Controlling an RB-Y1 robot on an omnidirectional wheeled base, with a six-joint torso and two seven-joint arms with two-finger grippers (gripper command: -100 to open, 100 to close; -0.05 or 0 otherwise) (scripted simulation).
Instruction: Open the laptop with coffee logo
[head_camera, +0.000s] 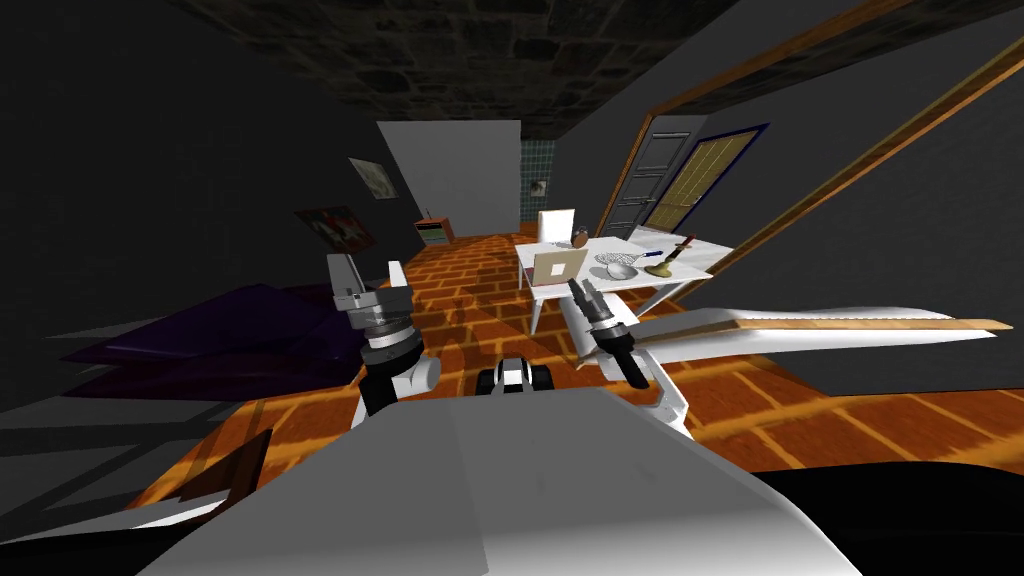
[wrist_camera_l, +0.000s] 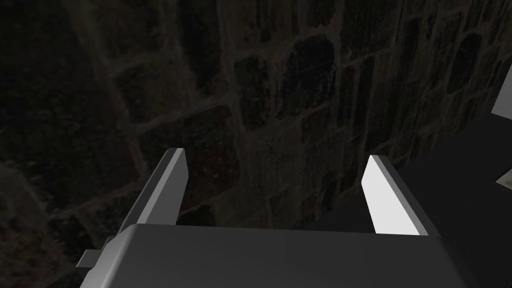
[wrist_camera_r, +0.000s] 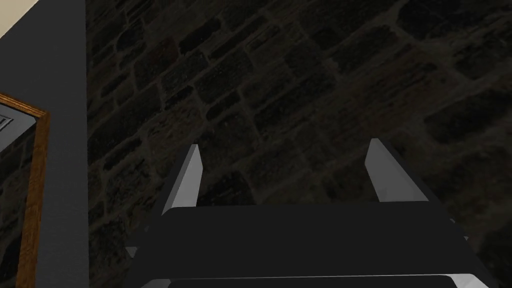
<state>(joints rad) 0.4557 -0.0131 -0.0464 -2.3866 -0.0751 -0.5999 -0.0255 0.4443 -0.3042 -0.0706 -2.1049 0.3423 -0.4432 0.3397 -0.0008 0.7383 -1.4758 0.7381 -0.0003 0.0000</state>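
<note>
A laptop sits on a white table (head_camera: 605, 245) in the upper middle of the head view: a beige laptop (head_camera: 558, 267) at the near corner, with a white chair (head_camera: 556, 224) behind the table. I cannot tell whether the laptop carries the logo. An orange brick floor (head_camera: 470, 300) runs between dark walls. The right gripper (wrist_camera_r: 285, 145) is raised just below the table in the frame, well short of it, with its fingers spread. The left gripper (wrist_camera_l: 275, 155), left of centre, is also spread.

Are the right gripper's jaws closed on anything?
No, on the right gripper the jaws stand wide apart with nothing held between them.
</note>
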